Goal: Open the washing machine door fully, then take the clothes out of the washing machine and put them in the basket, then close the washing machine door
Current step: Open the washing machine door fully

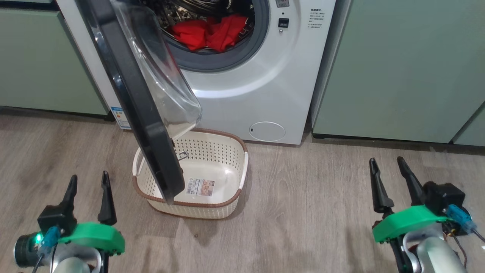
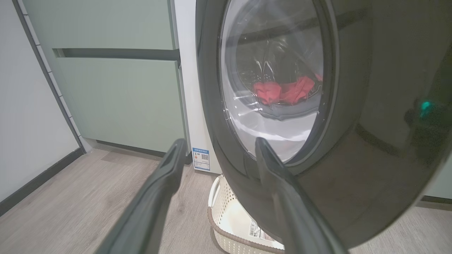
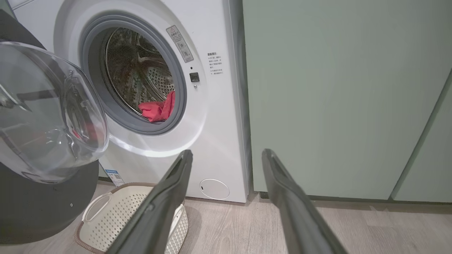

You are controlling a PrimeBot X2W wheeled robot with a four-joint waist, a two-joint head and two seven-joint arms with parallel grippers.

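Blue label sticker (image 2: 201,159) with QR code low on the washing machine (image 1: 265,94), barcode label (image 1: 199,187) inside the basket (image 1: 212,151), warning sticker (image 3: 180,43) and printed lines (image 3: 214,63) beside the drum opening, all too small to read

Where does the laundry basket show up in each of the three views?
Head view: basket at centre, on the floor, partly behind the washing machine door.
Left wrist view: bottom centre, under the door.
Right wrist view: bottom left.
Shared landmark: red clothes in the drum.

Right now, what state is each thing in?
Door: open, sticking straight out.
Clothes: inside the drum.
Basket: upright on the floor, empty.
Round flap: shut.
Left gripper: jaws open, empty.
Right gripper: jaws open, empty.
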